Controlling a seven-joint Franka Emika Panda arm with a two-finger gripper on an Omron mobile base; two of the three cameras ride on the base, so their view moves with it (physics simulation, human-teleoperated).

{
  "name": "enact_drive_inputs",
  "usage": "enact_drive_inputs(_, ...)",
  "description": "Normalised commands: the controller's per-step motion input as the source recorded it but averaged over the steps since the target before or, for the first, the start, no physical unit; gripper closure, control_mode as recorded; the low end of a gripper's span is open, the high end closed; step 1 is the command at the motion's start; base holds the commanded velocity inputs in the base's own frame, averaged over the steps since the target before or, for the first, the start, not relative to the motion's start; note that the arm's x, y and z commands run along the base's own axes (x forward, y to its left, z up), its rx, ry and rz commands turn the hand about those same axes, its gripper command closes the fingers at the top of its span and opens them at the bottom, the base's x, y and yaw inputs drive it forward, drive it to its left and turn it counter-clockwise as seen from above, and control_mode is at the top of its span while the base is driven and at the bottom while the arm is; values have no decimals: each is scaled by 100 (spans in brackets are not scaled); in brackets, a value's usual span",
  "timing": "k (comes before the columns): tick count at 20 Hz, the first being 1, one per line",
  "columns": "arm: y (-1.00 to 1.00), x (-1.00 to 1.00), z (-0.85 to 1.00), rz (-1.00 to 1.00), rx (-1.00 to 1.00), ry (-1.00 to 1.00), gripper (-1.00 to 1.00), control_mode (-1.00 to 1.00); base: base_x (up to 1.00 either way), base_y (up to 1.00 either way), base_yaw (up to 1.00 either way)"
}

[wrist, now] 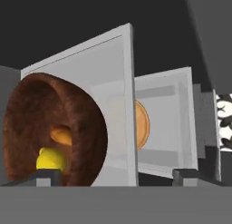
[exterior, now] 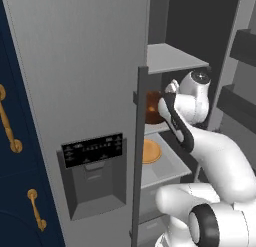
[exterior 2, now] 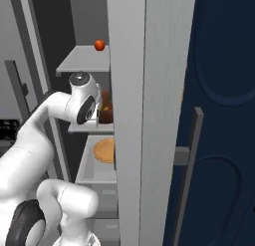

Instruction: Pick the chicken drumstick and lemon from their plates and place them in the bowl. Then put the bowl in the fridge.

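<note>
The dark reddish-brown wooden bowl [wrist: 68, 109] stands on a middle shelf inside the open fridge [exterior: 75, 66], seen as a brown shape [exterior: 152, 107] past the door edge and again [exterior 2: 105, 111] beside my hand. Inside it lie the yellow lemon [wrist: 50, 158] and the golden-tan chicken drumstick [wrist: 62, 135]. My gripper [wrist: 117, 175] is open, its fingertips [wrist: 49, 175] spread wide. One tip sits just in front of the bowl's rim, and the other is well off to the side with nothing between them.
A flat orange dish [exterior: 150, 152] lies on the shelf below the bowl. A small red fruit [exterior 2: 99, 45] rests on the upper shelf [exterior: 170, 58]. The fridge door edge [exterior 2: 127, 115] stands close beside my arm. Navy cabinets [exterior: 15, 181] with brass handles [exterior: 10, 126] flank the fridge.
</note>
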Motion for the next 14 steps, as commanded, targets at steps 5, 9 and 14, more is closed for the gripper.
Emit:
enact_drive_inputs(5, 25, -100, 71, 0, -4, -2, -100, -100, 0, 0, 0)
enact_drive_inputs(9, 15, -100, 30, 0, -1, 0, -100, -100, 0, 0, 0)
enact_drive_inputs(14, 19, -100, 8, 5, 0, -6, -100, -100, 0, 0, 0)
